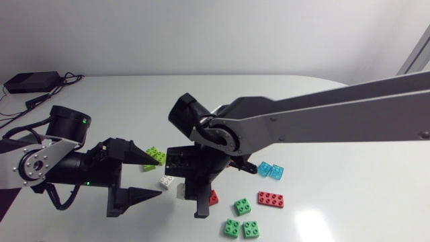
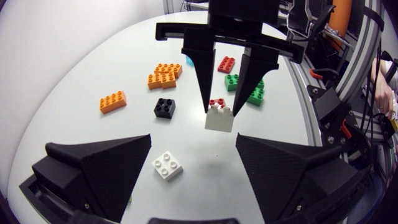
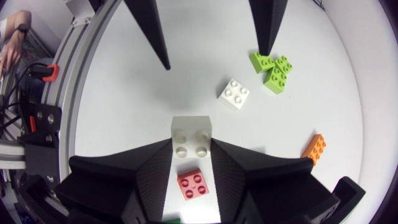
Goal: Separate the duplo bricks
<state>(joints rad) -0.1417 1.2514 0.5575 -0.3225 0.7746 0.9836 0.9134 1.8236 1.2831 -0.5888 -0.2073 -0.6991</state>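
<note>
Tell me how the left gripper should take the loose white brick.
Grip two opposite side walls of the loose white brick, from straight above: it lies flat, studs up, on the table, clear on all sides. The open left gripper is still well above it.

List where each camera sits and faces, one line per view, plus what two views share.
Head view: fixed above the table, looking down; both arms show, left gripper facing right gripper.
Left wrist view: on the left arm's last link, looking across the table at the right gripper; own gripper open at the lower edge.
Right wrist view: on the right arm's last link, looking down past its own gripper, shut on a white brick.
Shared: both wrist views show that brick and a loose white brick.
</note>
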